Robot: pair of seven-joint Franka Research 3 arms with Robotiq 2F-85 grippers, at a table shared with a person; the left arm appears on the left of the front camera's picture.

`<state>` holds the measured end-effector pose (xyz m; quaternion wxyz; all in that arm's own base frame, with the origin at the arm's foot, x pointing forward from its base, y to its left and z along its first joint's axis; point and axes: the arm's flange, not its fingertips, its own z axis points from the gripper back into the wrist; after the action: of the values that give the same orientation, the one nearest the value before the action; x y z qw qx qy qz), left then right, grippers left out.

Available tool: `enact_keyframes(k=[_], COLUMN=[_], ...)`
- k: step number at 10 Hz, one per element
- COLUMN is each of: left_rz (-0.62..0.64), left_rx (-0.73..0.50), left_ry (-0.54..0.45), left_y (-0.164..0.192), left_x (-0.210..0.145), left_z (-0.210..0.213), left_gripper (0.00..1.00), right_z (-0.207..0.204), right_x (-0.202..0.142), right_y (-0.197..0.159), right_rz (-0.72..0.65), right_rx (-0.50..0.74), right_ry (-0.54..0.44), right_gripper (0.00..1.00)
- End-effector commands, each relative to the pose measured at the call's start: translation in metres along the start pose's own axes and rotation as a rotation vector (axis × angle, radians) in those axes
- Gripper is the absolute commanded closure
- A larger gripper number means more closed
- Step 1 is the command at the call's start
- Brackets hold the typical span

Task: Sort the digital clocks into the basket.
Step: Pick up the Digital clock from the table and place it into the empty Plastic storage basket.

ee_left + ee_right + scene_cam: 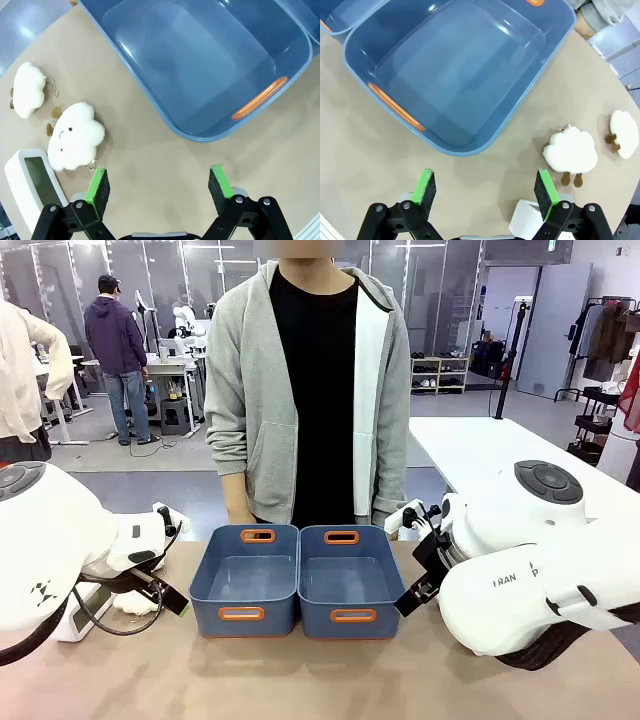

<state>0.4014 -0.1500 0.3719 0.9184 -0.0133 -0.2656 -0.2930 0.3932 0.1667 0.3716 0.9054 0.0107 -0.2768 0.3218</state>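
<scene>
Two identical blue tubs stand side by side mid-table, the left basket and the right basket, both empty. A white clock with a grey screen lies on the table beside my left gripper, which hangs open over bare table just short of the left basket's orange-slotted wall. This clock peeks out under my left arm. A corner of a second white clock shows behind one finger of my right gripper, which is open over bare table near the right basket.
Two fluffy cream sheep toys lie left of the baskets, and two more lie to the right. A person in a grey hoodie stands at the far edge behind the baskets.
</scene>
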Motion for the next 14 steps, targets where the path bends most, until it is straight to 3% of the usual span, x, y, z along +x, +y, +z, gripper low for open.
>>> enact_keyframes(k=[1,9,10,12,13,14], left_rz=[0.000,-0.001,-0.060,-0.003,-0.004,0.013], left_rx=[0.000,0.000,0.011,-0.087,-0.100,-0.173], left_ry=[0.000,0.000,0.024,0.017,0.015,-0.012], left_y=[0.000,0.000,0.009,0.026,0.030,0.037], left_x=[0.000,0.000,0.011,0.014,0.015,0.013], left_z=[0.000,0.000,0.024,0.062,0.075,0.087], left_gripper=[0.00,0.00,0.00,0.00,0.00,0.00], right_z=[0.000,0.000,0.020,0.053,0.062,0.071], right_x=[0.000,0.000,0.015,0.033,0.039,0.044], right_y=[0.000,0.000,-0.005,-0.012,-0.016,-0.019], right_rz=[0.000,0.002,0.016,-0.011,-0.003,-0.017], right_rx=[0.000,0.000,0.031,0.148,0.116,0.164], right_ry=[0.000,0.000,-0.010,-0.005,0.007,0.016], right_gripper=[0.00,0.00,0.00,0.00,0.00,0.00])
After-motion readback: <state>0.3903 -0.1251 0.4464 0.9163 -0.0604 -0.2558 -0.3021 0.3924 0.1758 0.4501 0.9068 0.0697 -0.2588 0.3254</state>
